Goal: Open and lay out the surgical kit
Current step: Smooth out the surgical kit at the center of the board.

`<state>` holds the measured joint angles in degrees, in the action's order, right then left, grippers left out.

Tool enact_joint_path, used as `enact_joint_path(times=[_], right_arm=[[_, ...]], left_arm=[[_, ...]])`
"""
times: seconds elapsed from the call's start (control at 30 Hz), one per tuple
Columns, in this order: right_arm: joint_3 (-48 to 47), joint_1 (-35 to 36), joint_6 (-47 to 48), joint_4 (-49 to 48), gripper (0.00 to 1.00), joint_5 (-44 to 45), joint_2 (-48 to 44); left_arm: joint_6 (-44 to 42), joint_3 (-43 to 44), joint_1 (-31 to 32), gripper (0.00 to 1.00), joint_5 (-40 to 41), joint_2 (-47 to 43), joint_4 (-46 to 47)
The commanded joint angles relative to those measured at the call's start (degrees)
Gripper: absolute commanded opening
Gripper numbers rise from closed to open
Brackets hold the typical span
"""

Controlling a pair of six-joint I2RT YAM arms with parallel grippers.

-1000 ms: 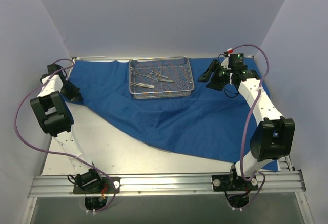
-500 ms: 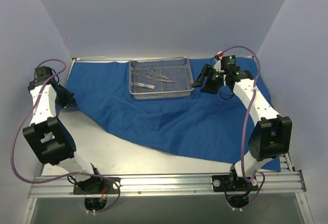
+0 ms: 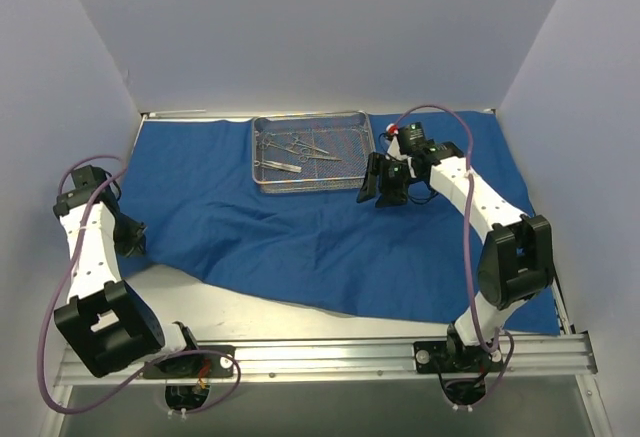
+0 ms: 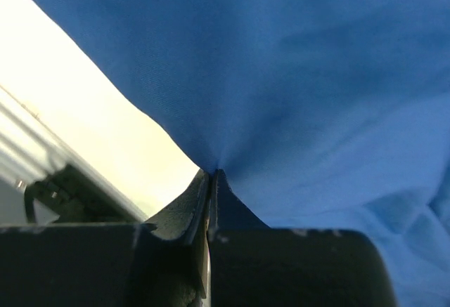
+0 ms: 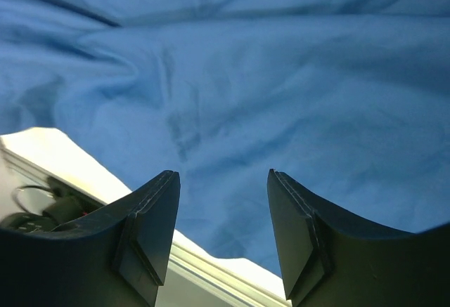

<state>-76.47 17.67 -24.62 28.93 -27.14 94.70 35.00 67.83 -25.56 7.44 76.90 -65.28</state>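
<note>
**A hard tug on the cloth wrap (image 3: 330,227) could take the tray (image 3: 256,152) with it**

The blue cloth wrap lies opened across most of the worktop (image 3: 200,302), rumpled, its near-left edge running on a slant so that the near-left corner stays bare. The wire-mesh tray sits on the cloth at the far middle, with the steel instruments (image 3: 295,147) lying inside it.

The left end effector (image 4: 211,180) is closed tight on the cloth's left edge, a thin fold pinched between its jaws. The right end effector (image 5: 221,180) stands about half open with nothing in it, hovering over the cloth just beside the tray's near-right corner.

The risks, as I judge them:
- The tray rests on the very cloth being held. A sharp pull from the left could slide it or jolt the instruments.
- The pinch holds only a little fabric, so the edge could slip free under tension.
- The right end effector is close enough to nudge the tray if it goes low.

Count: one cloth, one tray, and at least three instruments, which overlap too much for a firm number. There are two arms, each with one end effector.
</note>
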Motion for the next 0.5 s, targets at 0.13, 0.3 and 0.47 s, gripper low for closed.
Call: enact_joint_path(times=[0.13,0.3,0.47], right_arm=[[-0.3,7.3,6.0,5.1,0.53,5.2,4.1],[-5.3,12.1,7.1,5.1,0.53,5.5,8.0],[-6.8,14.7,6.8,4.7,0.53,3.5,10.9]], left_arm=[[7.2,-6.0,0.1,0.02,4.3,-7.8,-10.3],[9.0,-3.5,0.6,0.32,3.8,-8.1,-13.2],[3.8,7.8,1.7,0.71,10.0,-3.0,-13.3]])
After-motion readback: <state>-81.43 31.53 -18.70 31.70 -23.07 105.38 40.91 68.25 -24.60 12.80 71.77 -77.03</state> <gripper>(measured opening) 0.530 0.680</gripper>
